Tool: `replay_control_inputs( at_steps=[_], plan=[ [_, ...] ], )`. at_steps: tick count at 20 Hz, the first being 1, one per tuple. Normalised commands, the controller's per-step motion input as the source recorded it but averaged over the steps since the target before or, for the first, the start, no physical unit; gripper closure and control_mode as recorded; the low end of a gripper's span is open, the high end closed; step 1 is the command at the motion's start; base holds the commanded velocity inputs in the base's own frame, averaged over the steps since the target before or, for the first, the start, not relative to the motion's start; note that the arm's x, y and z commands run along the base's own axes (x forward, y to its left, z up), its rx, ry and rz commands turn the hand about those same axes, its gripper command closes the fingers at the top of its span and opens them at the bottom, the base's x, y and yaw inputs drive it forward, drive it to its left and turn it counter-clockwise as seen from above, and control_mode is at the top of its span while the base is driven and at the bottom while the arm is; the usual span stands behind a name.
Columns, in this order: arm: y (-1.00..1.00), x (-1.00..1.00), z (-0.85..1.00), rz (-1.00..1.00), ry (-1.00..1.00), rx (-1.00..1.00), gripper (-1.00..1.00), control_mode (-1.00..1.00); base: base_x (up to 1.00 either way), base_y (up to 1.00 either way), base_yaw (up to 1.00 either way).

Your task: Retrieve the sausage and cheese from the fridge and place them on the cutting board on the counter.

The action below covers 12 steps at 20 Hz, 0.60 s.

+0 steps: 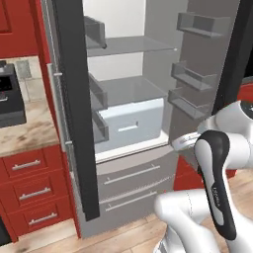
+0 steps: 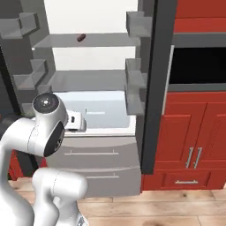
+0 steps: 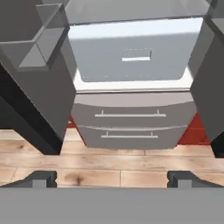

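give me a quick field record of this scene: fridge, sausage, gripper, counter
fridge: both doors swung open, grey shelves and pale crisper drawer exposed, two bottom drawers shut
sausage: lying on the upper shelf inside the fridge, untouched
gripper: open, holding nothing, outside the fridge, pointing at the bottom drawers
counter: left of the fridge, over red drawers, with a dark appliance on it

Red cabinets [image 2: 190,132] standing off to the gripper's right, with a dark oven-like recess [image 2: 198,65] above them. Dark appliance [image 1: 11,99] far to its left, above red drawers [image 1: 30,190]. Wooden plank floor [image 3: 109,164] lying below and ahead.
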Motion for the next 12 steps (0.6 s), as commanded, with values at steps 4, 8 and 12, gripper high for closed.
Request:
replay_control_inputs(
  at_steps=[4, 8, 12],
  plan=[
    [0.00, 0.00, 0.00, 0.00, 0.00, 0.00, -1.00, 1.00, 0.51, -0.33, 0.29],
    [0.00, 0.00, 0.00, 0.00, 0.00, 0.00, -1.00, 1.00, 0.38, -0.56, -0.01],
    [0.00, 0.00, 0.00, 0.00, 0.00, 0.00, -1.00, 1.00, 0.52, -0.19, -0.01]
  ],
)
